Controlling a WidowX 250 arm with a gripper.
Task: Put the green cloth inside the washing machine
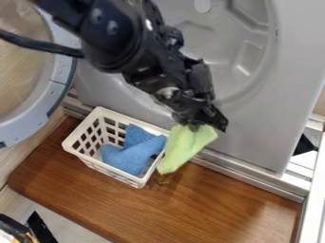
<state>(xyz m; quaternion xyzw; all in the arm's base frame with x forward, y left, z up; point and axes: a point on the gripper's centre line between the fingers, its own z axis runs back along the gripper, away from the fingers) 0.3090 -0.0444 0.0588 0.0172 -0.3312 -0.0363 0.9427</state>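
The round door (58, 78) stands open; a white basket (101, 163) with a blue cloth (130, 154) sits near the bench's (209, 204) back left corner; beside it, the hand (200, 124) pinches the hanging green cloth (184, 147) before the washing machine (292, 61)

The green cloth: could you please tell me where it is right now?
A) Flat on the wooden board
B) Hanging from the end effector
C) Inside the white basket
B: the green cloth hangs from the end effector, beside the white basket.
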